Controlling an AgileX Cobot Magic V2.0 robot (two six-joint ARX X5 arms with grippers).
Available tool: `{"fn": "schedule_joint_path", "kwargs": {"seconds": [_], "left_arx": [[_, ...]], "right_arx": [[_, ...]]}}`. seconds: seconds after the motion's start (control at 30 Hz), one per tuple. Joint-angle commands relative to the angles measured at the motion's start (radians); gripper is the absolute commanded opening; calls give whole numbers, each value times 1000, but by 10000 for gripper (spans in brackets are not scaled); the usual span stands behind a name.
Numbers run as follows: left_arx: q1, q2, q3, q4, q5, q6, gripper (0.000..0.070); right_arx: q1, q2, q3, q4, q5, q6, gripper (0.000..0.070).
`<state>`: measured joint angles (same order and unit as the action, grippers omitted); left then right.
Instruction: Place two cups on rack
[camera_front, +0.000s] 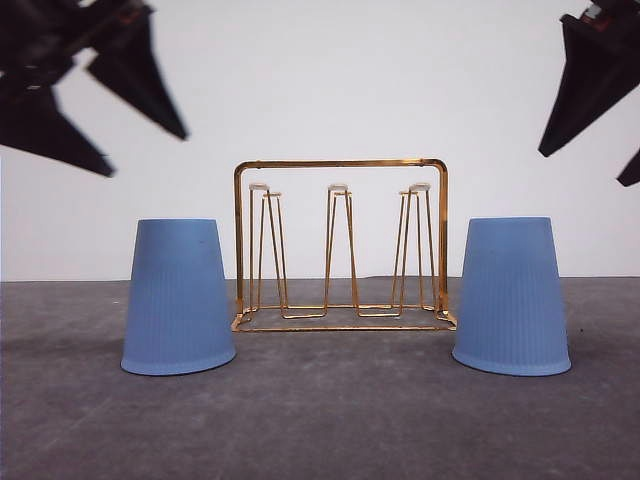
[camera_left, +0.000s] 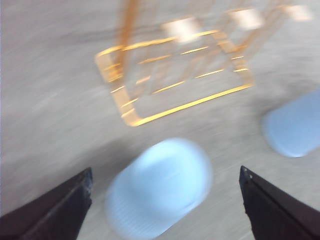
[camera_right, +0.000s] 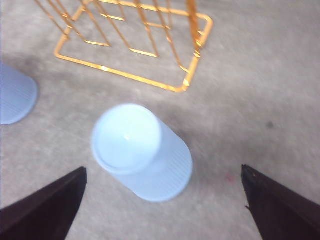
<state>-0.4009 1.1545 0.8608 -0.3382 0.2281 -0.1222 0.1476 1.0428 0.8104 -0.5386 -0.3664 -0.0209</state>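
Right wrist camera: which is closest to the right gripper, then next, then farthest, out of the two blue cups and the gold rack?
From the right gripper:
1. The right cup, upside down on the table, just ahead of the open fingers.
2. The gold rack, beyond that cup, toward the middle of the table.
3. The left cup, off at the edge, on the rack's far side; the front view confirms this.

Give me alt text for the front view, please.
Two light blue cups stand upside down on a grey table, the left cup and right cup flanking an empty gold wire rack. Both dark claws, left claw and right claw, hover open above.
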Motion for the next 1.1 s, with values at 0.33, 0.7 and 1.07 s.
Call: {"fn": "schedule_joint_path", "kwargs": {"seconds": [0.33, 0.7, 1.07], "left_arx": [[-91, 219, 16, 69, -131, -2, 567], [-98, 283, 18, 91, -127, -3, 321], [-111, 252, 307, -78, -62, 31, 311]], "right_arx": [[15, 9, 18, 10, 0, -7, 627], [15, 9, 18, 10, 0, -6, 627], [15, 9, 18, 0, 0, -6, 627]]}}
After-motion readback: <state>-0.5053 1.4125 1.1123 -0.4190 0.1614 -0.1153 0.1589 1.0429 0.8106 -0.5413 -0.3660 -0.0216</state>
